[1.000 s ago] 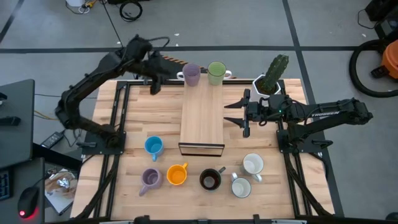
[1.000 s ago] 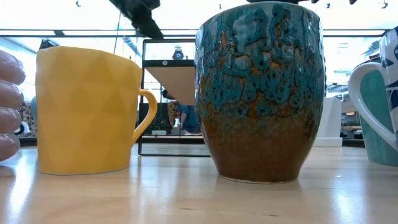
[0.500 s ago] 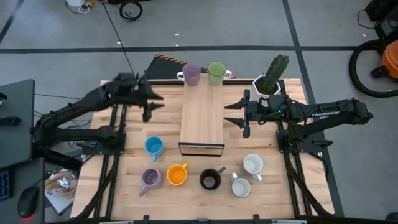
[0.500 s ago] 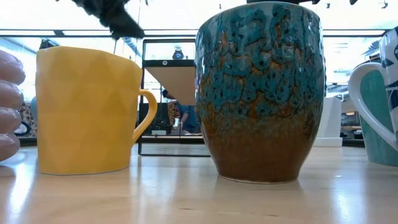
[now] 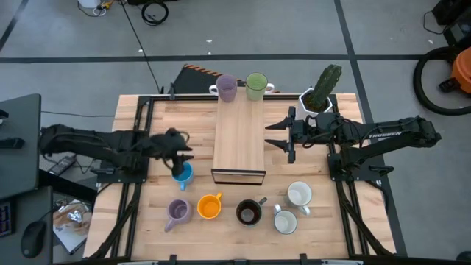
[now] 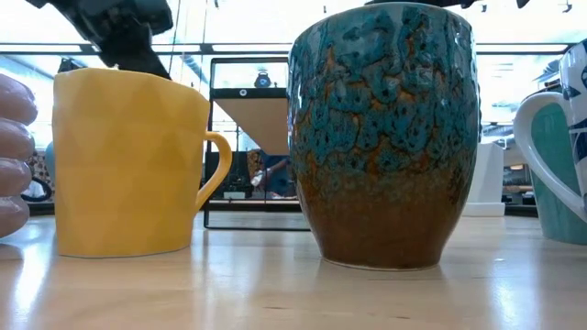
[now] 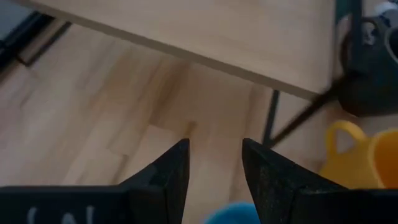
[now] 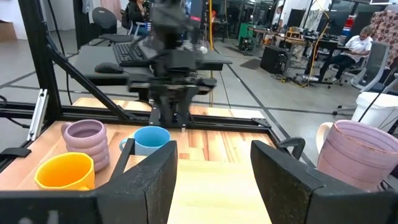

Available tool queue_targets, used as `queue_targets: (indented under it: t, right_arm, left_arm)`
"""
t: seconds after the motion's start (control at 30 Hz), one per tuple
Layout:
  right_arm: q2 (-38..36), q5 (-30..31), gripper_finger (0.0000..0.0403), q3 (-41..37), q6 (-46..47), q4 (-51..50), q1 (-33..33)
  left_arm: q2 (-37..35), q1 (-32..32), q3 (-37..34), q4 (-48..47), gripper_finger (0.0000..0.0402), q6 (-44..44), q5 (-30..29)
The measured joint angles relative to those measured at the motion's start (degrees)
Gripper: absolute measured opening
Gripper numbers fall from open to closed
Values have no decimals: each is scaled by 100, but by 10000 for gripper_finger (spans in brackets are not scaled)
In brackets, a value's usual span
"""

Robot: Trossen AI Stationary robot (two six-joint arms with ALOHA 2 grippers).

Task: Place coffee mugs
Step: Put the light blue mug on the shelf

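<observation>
Two mugs, a lilac mug [image 5: 226, 87] and a green mug [image 5: 256, 85], are already set at the far end of the raised wooden board [image 5: 239, 140], which suggests the board is where mugs are collected. The rest are left on the surface [image 5: 147, 221] near its front edge: a light blue mug [image 5: 182, 174], a second lilac mug [image 5: 177, 211], an orange mug [image 5: 210, 206], a black mug [image 5: 249, 212] and two white mugs [image 5: 299, 194] [image 5: 285, 221].

The left gripper [image 5: 179, 149] is moving above and just beyond the light blue mug, with its fingers [image 7: 166, 177] spread and nothing between them; the mug's rim is seen just below them in the left wrist view, so this mug is judged to be the next pick. The right gripper [image 5: 283, 135] is parked beside the board, spread and empty, near the cactus pot [image 5: 321, 92].
</observation>
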Motion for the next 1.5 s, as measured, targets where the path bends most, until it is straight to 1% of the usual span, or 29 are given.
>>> queue_targets:
  t: [0.07,0.13,0.3,0.4,0.5,0.63,0.8,0.93,1.0,1.17,1.37,1.5]
  right_arm:
    - [0,0,210,1,-5,-38,0]
    - [0,0,210,0,-15,-113,0]
    - [0,0,210,-1,-94,-262,0]
    - [0,0,210,-1,-244,-302,0]
    - [0,0,210,-1,-401,-288,0]
    - [0,0,210,-1,-621,-250,0]
    - [0,0,210,-1,-740,-226,-7]
    - [0,0,210,-1,-912,-70,-7]
    - [0,1,210,-1,-989,5,-7]
    - [0,0,210,-1,-1084,71,-27]
    - [9,-24,210,-1,-1063,64,-72]
    - [10,-42,207,-1,-1048,18,-72]
  left_arm:
    - [0,-414,-1,-110,153,-459,-288]
    - [0,-774,0,-362,153,-1036,-454]
    - [2,-1522,0,-973,153,-2727,-536]
    - [2,-2006,0,-1163,153,-3502,-536]
    - [2,-2359,0,-1185,153,-4073,-536]
    - [2,-2633,0,-1223,153,-4503,-537]
    - [4,-2699,2,-1610,152,-4751,-558]
    - [4,-2528,2,-2303,152,-5032,-579]
    - [4,-2408,2,-2473,152,-5121,-575]
    - [4,-2173,2,-2482,152,-5148,-577]
    - [4,-1820,2,-2585,152,-5565,-577]
    - [8,-1619,2,-2592,152,-5607,-557]
